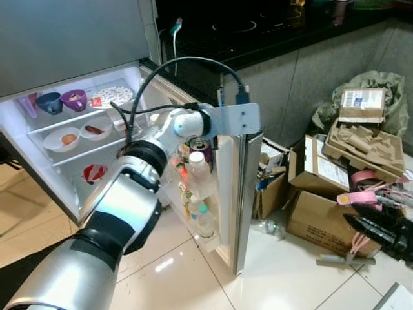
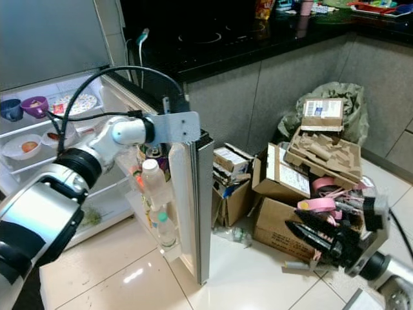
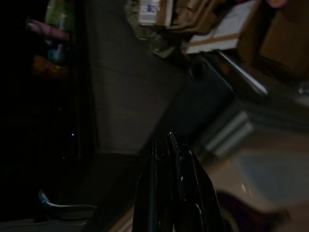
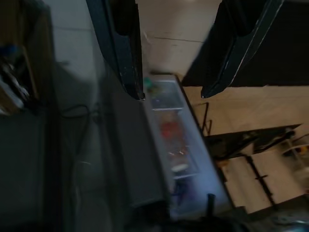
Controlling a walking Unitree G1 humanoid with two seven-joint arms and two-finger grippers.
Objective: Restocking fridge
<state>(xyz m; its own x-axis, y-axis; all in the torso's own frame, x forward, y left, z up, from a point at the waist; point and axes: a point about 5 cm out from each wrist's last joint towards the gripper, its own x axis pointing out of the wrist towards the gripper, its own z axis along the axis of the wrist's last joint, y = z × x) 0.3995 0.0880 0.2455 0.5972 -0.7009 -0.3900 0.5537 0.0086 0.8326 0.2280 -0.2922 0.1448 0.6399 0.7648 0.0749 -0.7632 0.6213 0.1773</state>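
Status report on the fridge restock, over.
Left pincer shut, at the open white fridge door. Right pincer open, empty, over brown cardboard boxes. Clear plastic bottles fill the door rack.

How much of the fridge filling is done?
Done: the fridge door stands open, with bottles in its rack and bowls on shelves. In hand: the left hand is up by the door, carrying nothing. Left: the open right hand hangs empty near the boxes.

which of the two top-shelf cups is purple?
The right cup, beside the patterned plate. The other cup, further left, is dark blue.
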